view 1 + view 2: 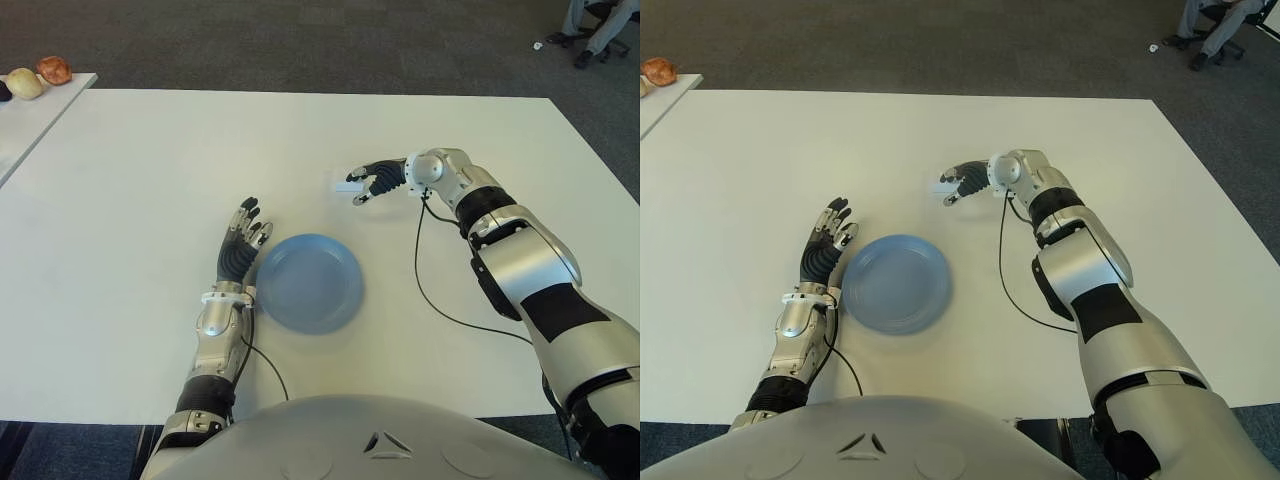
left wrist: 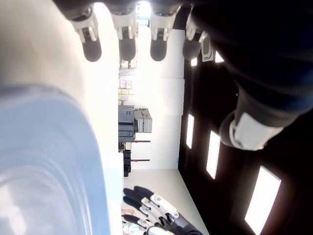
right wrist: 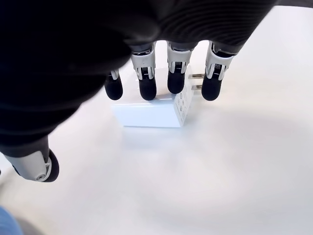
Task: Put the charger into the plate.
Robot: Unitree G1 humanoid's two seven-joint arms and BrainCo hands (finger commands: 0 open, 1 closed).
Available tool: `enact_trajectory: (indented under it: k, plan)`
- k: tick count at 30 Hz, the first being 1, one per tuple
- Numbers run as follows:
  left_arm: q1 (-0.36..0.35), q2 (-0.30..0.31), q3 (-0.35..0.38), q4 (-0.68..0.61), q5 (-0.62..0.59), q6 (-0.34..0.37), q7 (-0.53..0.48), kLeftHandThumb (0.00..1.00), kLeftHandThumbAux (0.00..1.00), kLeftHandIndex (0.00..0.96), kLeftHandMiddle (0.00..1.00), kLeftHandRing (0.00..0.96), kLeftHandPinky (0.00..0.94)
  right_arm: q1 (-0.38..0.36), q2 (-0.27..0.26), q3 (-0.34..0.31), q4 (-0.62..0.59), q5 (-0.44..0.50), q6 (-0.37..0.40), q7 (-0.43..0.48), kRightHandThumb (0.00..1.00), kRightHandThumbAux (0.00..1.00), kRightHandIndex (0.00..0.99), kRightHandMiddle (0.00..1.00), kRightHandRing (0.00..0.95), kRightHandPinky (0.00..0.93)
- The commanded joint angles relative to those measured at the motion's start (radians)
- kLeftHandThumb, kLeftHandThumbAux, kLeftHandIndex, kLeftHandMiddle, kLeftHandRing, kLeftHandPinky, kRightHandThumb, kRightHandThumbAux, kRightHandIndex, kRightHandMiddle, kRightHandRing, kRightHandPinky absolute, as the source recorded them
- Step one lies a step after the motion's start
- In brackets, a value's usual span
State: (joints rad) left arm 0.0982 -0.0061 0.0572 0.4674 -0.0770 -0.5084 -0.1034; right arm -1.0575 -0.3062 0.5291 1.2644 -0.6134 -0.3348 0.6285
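The small white charger [image 3: 151,110] lies on the white table [image 1: 150,170], its prongs pointing away from the blue plate [image 1: 308,283]. It sits a short way beyond the plate's far right rim. My right hand [image 1: 365,185] hovers over it. Four fingertips [image 3: 147,90] touch or nearly touch its top edge, and the thumb [image 3: 38,166] stands well off, so nothing is clasped. My left hand [image 1: 245,235] shows beside the plate's left rim with straight, spread fingers and holds nothing.
A black cable [image 1: 425,270] trails from my right wrist across the table to the right of the plate. A side table [image 1: 60,95] at the far left carries round bread-like items [image 1: 40,72]. A person's legs [image 1: 600,25] show at the far right.
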Motion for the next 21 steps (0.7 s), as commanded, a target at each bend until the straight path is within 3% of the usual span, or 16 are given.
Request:
enact_trajectory:
  k: [1,5,10,21]
  plan:
    - [0.074,-0.005,-0.003,0.05,-0.011,0.075,-0.016,0.0,0.582,0.007,0.065,0.056,0.068,0.058,-0.011,0.022,0.016,-0.003,0.056,0.145,0.0,0.481,0.0,0.0,0.0,0.0]
    - [0.074,-0.006,-0.002,0.05,-0.022,0.078,-0.024,0.0,0.588,0.006,0.066,0.055,0.063,0.088,-0.095,0.026,-0.07,0.008,0.057,0.253,0.0,0.485,0.0,0.0,0.0,0.0]
    - [0.072,-0.006,-0.001,0.049,-0.029,0.085,-0.03,0.0,0.593,0.003,0.063,0.051,0.059,0.131,-0.163,0.03,-0.182,0.013,0.06,0.308,0.0,0.477,0.0,0.0,0.0,0.0]
    - [0.064,-0.006,0.003,0.05,-0.037,0.099,-0.033,0.0,0.597,0.004,0.058,0.05,0.066,0.315,-0.36,-0.007,-0.564,0.083,0.078,0.433,0.0,0.452,0.0,0.0,0.0,0.0]
